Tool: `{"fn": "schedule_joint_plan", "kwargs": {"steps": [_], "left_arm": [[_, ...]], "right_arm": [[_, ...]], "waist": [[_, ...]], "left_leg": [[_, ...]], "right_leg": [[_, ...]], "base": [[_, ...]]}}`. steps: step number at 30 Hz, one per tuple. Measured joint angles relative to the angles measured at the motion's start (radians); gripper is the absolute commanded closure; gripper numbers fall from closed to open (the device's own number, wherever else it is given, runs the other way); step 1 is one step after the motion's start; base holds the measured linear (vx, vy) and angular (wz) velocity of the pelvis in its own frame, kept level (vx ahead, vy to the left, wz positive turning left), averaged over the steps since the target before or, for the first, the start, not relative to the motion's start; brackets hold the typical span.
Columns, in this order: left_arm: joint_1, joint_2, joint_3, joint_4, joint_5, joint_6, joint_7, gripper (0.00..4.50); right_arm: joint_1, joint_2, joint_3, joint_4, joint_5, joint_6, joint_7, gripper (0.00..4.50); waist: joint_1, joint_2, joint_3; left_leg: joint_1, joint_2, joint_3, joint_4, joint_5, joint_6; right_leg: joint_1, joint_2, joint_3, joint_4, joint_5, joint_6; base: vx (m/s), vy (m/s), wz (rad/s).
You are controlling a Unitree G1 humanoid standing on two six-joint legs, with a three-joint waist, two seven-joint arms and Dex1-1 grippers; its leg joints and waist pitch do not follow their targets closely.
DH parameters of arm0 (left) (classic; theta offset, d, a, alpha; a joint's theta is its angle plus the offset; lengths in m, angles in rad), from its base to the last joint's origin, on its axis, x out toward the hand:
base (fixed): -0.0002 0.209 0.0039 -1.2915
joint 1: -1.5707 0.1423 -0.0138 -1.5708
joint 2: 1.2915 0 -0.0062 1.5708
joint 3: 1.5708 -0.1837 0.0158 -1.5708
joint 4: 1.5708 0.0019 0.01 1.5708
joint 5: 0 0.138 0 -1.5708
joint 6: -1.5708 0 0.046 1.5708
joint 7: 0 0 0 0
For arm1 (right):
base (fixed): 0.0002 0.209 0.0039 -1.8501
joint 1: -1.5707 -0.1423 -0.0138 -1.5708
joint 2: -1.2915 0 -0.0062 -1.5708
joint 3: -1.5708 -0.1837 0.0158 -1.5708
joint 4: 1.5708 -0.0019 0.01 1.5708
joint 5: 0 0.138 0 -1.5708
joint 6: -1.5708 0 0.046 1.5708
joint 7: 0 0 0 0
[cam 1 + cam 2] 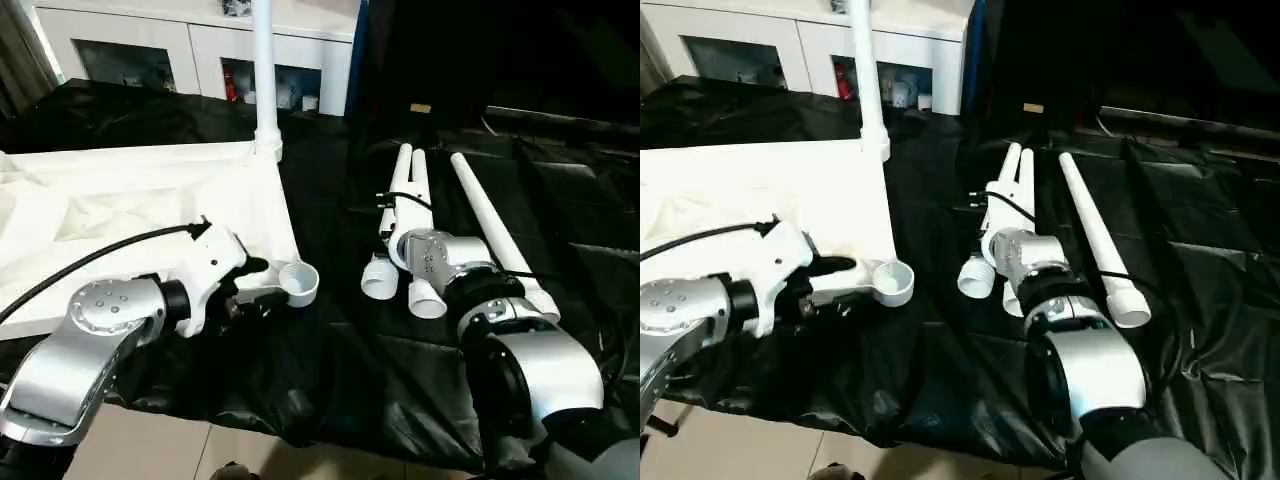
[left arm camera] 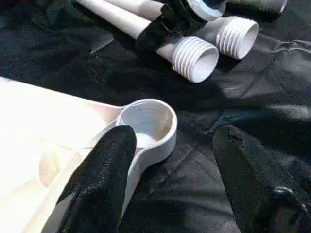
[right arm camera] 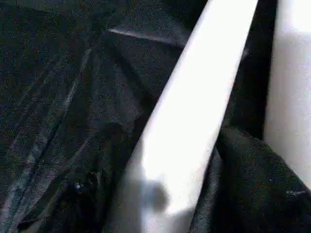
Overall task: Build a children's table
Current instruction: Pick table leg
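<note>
Black sheet (image 1: 330, 380) across the whole work area, wrinkled; behind it a white cabinet (image 1: 200, 45) with glass doors.

On the sheet to the left, table top (image 1: 120, 210): white, upside down, ribbed underside facing up. In its far corner, upright leg (image 1: 264, 70), standing straight in the socket there. At its near corner, empty socket (image 1: 298, 282), round, open upward, jutting over the black sheet.

To the right, well apart from the top, three loose legs (image 1: 490, 215): flat on the sheet, side by side, two close together and one a little aside. Thick threaded ends (image 2: 197, 58) toward the robot, thin ends away.

Left gripper (image 2: 172, 141) low beside the near corner: fingers spread wide, holding nothing. One finger (image 2: 107, 165) over the edge of the top, just at the empty socket's rim; the other above the bare sheet.

Right gripper (image 3: 180, 145) down over the pair of close-lying legs, with one leg running right under the wrist. Not yet closed on that leg, only around it.
</note>
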Motion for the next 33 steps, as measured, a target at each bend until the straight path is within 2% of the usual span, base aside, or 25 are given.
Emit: {"fn": "schedule_joint_plan", "kwargs": {"steps": [11,16,27,31,33], "left_arm": [[0.000,0.003,-0.004,-0.015,-0.002,0.009,0.004,1.46],[-0.001,0.002,-0.015,-0.015,-0.002,0.010,0.006,1.46],[-0.023,-0.019,-0.013,0.009,-0.004,-0.015,0.022,1.46],[-0.072,-0.089,0.025,0.061,-0.009,-0.030,0.085,1.46],[-0.110,-0.151,0.054,0.109,-0.002,-0.035,0.162,1.46]], "right_arm": [[-0.015,0.000,-0.033,0.063,0.028,-0.011,0.006,2.19],[-0.017,0.000,-0.041,0.075,0.029,-0.020,0.010,2.61],[-0.017,0.001,-0.071,0.083,0.053,-0.030,0.006,2.67],[-0.014,-0.003,-0.101,0.082,0.087,-0.038,0.038,2.67],[-0.009,-0.005,-0.113,0.067,0.109,-0.053,0.086,2.67]], "waist": [[0.000,-0.018,-0.011],[0.003,-0.020,-0.012],[0.002,-0.021,-0.013],[0.001,-0.018,-0.011],[0.001,-0.017,-0.011]], "left_leg": [[0.000,0.000,0.000,0.001,0.000,0.000],[0.000,0.000,0.000,0.001,0.000,0.000],[0.000,0.001,0.000,0.001,0.000,0.000],[0.000,0.001,0.000,0.002,0.000,0.000],[-0.001,0.001,0.000,0.003,0.000,0.000]], "right_leg": [[0.000,0.000,0.000,0.000,0.000,0.000],[0.001,0.000,0.000,0.000,0.000,0.000],[0.001,0.000,-0.001,0.000,0.001,0.000],[0.001,0.000,-0.001,0.000,0.001,0.000],[0.000,0.000,-0.001,0.000,0.001,0.000]], "base": [[0.000,0.000,0.00],[0.000,0.000,0.00],[0.000,0.000,0.00],[0.000,0.000,0.00],[0.000,0.000,0.00]]}}
